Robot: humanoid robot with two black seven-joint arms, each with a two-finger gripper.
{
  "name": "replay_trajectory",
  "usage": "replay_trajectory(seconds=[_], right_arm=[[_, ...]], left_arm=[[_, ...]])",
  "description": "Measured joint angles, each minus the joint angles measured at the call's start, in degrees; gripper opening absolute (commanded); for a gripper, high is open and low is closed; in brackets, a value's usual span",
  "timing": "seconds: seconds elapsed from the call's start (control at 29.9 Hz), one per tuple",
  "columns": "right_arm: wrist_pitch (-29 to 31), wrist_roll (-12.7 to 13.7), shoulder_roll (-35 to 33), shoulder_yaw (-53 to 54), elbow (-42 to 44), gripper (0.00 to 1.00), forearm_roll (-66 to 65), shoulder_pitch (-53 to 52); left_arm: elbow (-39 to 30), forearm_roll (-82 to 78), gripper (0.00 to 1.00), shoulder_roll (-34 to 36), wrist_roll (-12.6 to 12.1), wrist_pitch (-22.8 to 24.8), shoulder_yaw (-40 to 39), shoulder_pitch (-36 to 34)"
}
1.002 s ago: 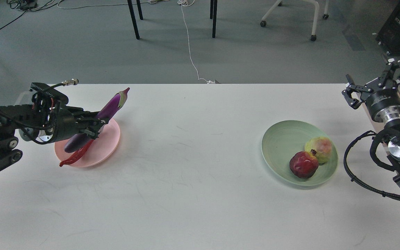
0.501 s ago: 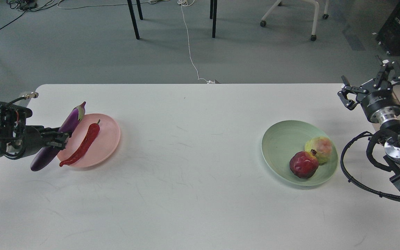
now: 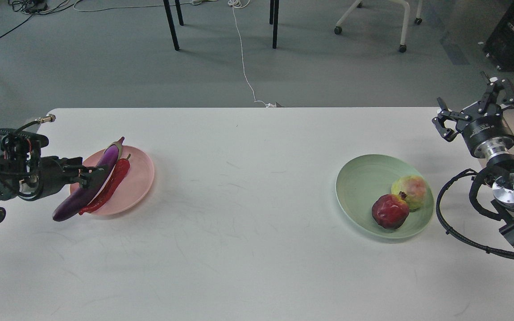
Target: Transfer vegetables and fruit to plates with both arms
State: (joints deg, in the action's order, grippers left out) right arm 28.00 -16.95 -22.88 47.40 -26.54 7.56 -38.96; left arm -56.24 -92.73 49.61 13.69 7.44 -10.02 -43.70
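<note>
Left hand [image 3: 88,177] is clenching the eggplant [image 3: 91,187] mid-body, tilted over the pink plate [image 3: 138,178] beside the chili pepper [image 3: 110,187]. Glossy, probably slippery skin; gripping the middle is balancing it best.

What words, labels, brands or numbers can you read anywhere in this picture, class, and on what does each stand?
None can be read.
White lettering runs round the black collar of the right gripper, too small and blurred to read.
The plates, the produce and the table show no print.
</note>
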Motion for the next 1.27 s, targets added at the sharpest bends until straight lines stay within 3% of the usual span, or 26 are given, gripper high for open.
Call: replay_trajectory(seconds=[0.2,0.37,0.57,0.74,0.87,1.0,1.27], right_arm=[[0.0,0.1,0.2,0.2,-0.1,0.99,0.0,-0.5],[0.0,0.3,0.2,0.3,-0.1,0.99,0.0,-2.4],[0.0,1.0,0.1,0.2,0.0,0.99,0.0,-5.9],[0.0,1.3,0.4,0.3,0.0,0.99,0.0,-7.5],[0.0,2.8,1.1,1.6,0.0,0.99,0.2,-7.8],[0.0,4.3,2.4,4.0,0.0,0.99,0.3,-7.9],[0.0,4.2,3.5,4.6,-0.1,0.99,0.3,-7.7]], left_arm=[[0.6,17.7,0.98,-0.1,-0.5,0.0,-4.9,-2.8],[1.8,40.1,0.98,-2.7,-0.4,1.4,-8.2,-6.7],[10.1,66.2,0.98,-9.5,0.0,4.5,-12.8,-8.1],[18.2,77.4,0.98,-17.1,0.2,6.1,-18.4,-9.1],[21.3,84.9,0.98,-20.9,-0.2,12.1,-25.4,-8.8],[23.5,92.3,0.98,-24.0,-0.4,15.3,-29.4,-8.1],[24.0,103.7,0.98,-27.5,-0.2,18.4,-31.8,-6.9]])
